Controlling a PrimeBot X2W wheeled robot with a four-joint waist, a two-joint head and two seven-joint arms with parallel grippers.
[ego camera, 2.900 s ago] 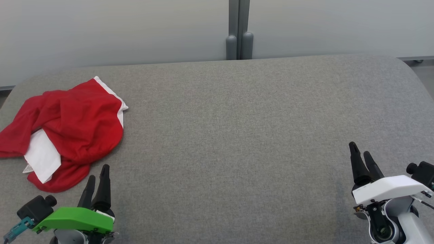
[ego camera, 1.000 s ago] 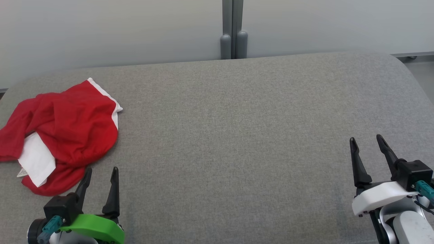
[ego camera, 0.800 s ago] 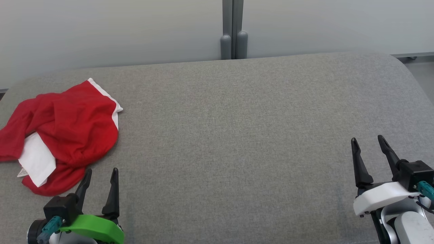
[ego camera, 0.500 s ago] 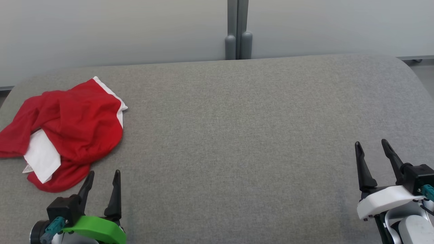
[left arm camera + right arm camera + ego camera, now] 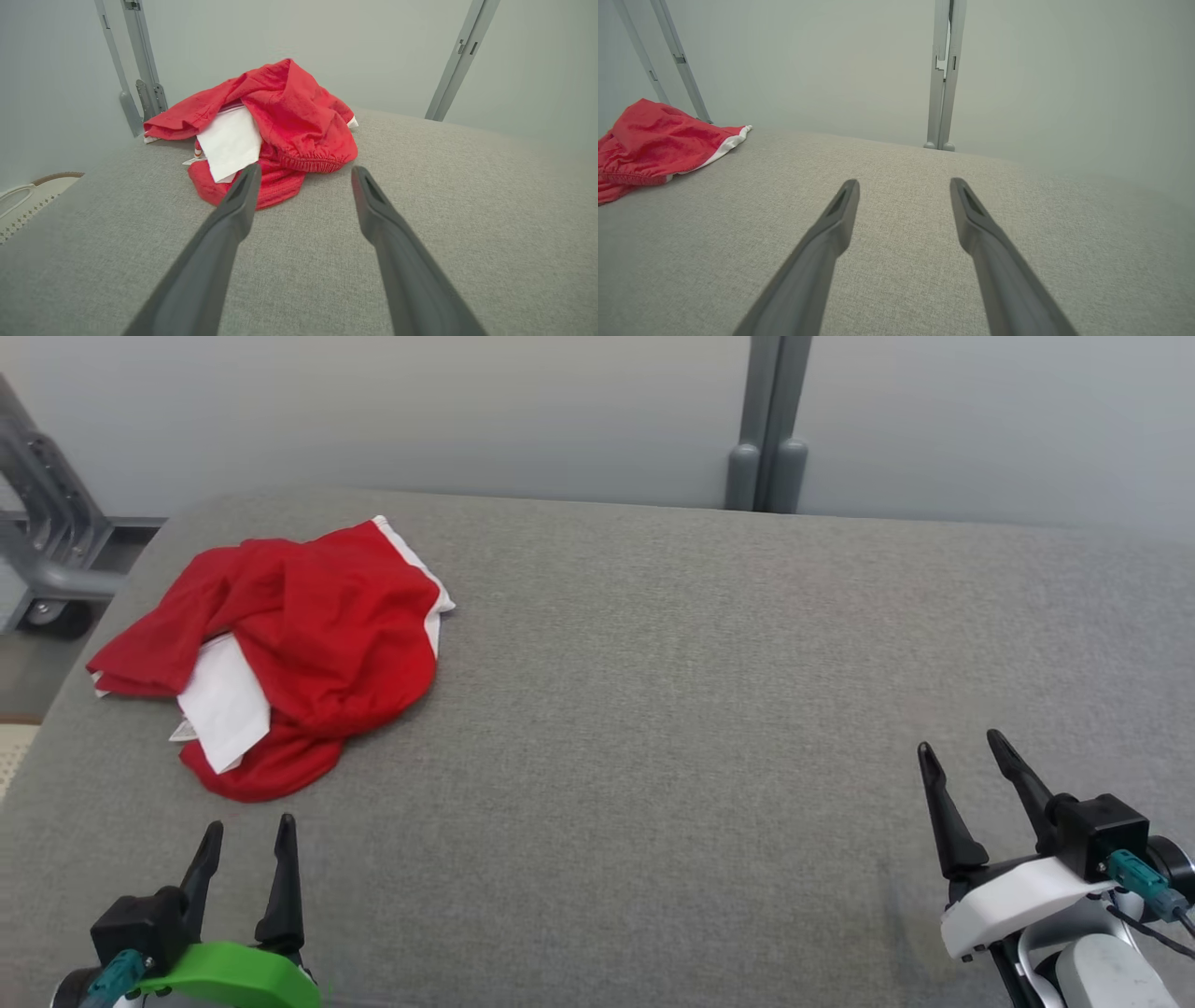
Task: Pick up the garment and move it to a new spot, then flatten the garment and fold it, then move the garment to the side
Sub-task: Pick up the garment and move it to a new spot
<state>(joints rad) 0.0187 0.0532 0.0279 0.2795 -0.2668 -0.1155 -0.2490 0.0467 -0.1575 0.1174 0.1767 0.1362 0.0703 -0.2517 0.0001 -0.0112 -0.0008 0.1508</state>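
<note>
On the grey table (image 5: 653,709), crumpled red garment (image 5: 308,635) far left, left gripper (image 5: 247,835) spread nearby, right gripper (image 5: 962,756) spread, empty

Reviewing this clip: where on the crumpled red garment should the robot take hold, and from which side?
Probably the bunched near edge of the red garment, approached from the robot's side by the open left hand. That edge stands up in thick folds facing that hand, with the gathered waistband just behind it.
</note>
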